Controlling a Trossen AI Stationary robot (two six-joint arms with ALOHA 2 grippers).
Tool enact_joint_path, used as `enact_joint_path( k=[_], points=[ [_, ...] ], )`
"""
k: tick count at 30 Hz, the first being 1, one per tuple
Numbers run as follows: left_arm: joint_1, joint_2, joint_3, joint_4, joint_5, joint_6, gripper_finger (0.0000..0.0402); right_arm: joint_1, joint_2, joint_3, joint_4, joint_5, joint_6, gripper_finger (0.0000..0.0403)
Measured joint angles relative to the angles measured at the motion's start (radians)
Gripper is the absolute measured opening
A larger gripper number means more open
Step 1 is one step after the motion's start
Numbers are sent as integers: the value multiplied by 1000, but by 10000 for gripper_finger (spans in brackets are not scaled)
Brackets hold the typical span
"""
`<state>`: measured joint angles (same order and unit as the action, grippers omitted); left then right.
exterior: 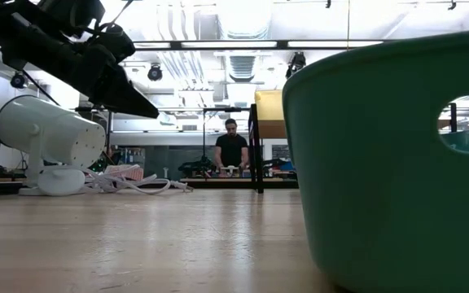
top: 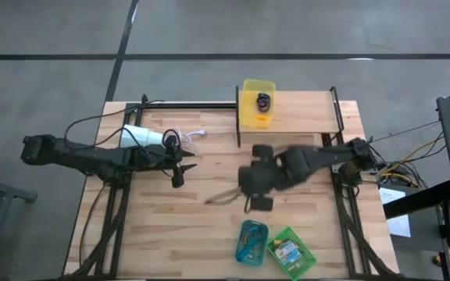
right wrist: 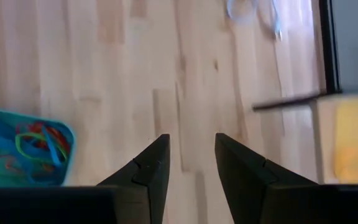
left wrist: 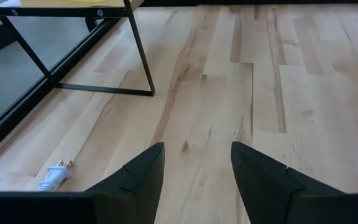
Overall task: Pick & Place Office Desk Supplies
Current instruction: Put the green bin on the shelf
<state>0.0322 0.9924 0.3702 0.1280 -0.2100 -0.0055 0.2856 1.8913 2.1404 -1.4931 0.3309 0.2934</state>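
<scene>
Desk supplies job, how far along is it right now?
Looks mostly done: the teal tray holds coloured loops, the green tray holds a crayon box, and the yellow tray on the shelf has something dark in it. Nothing is in hand: the right gripper is open over bare wood mid-table, and the left gripper waits open near the lamp. I see no loose supplies left.

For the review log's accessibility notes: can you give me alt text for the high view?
Seen from above, the right gripper hovers open and empty over the middle of a wooden table, near a teal tray of coloured loops and a green tray. The left gripper waits open by a white lamp; a yellow tray sits on a shelf.
</scene>
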Motion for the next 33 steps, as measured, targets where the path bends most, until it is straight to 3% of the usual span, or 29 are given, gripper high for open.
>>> enact_joint_path(
  k=[7, 16, 26, 33],
  points=[
    [0, 0, 0, 0, 0, 0, 190, 90, 0, -138, 280, 136, -32, 140],
    [0, 0, 0, 0, 0, 0, 190, 59, 0, -306, 727, 138, -262, 153],
    [0, 0, 0, 0, 0, 0, 190, -34, 0, -508, 1196, -74, -359, 140],
    [0, 0, 0, 0, 0, 0, 190, -38, -28, -630, 1278, -57, -365, 147]
  ],
)
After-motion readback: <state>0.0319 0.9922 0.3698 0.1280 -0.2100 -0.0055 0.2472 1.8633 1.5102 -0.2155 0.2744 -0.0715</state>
